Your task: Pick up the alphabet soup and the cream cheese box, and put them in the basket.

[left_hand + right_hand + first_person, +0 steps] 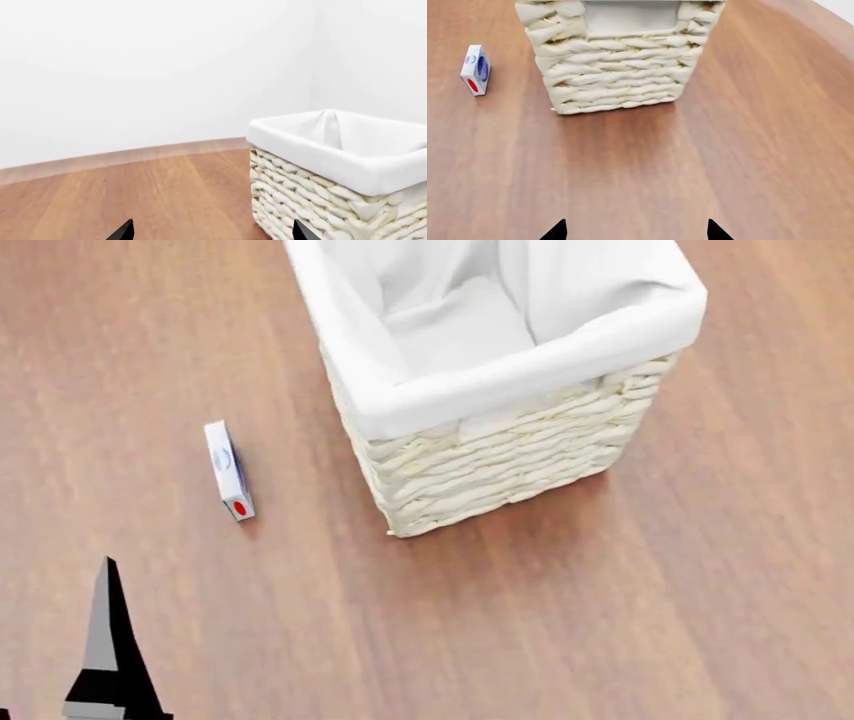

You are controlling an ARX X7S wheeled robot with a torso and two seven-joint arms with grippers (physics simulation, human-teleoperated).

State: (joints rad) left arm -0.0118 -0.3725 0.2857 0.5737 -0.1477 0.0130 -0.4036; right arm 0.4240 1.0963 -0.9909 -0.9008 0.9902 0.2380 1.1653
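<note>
The basket [507, 430] stood upright on the wooden surface [667, 620], toward its far middle in the head view, its white liner [534, 360] folded over the rim and its inside showing nothing but cloth. The box [228, 470] stood on a thin edge just to the basket's left, apart from it, red oval toward the robot. The soup was in no view, so its place could not be told. The left gripper [210, 232] showed two dark tips spread wide with nothing between them, raised and facing the basket's near corner; in the head view one of its fingers [114, 640] rose at the near left edge, nearer the robot than the box and slightly left of it. The right gripper [635, 231] was likewise released and empty, its tips apart low over bare wood, looking straight at the basket's woven side with the box off to one side. Neither item seemed to be in yet, and the box looked like the left arm's nearer target. To take it well, the arm should probably come down over the box with the jaws aligned across its thin faces, since it stood narrow and could tip at a sideways nudge. A grip around mid-height, then a straight lift high enough to clear the tall rim before crossing over, seemed safest.
</note>
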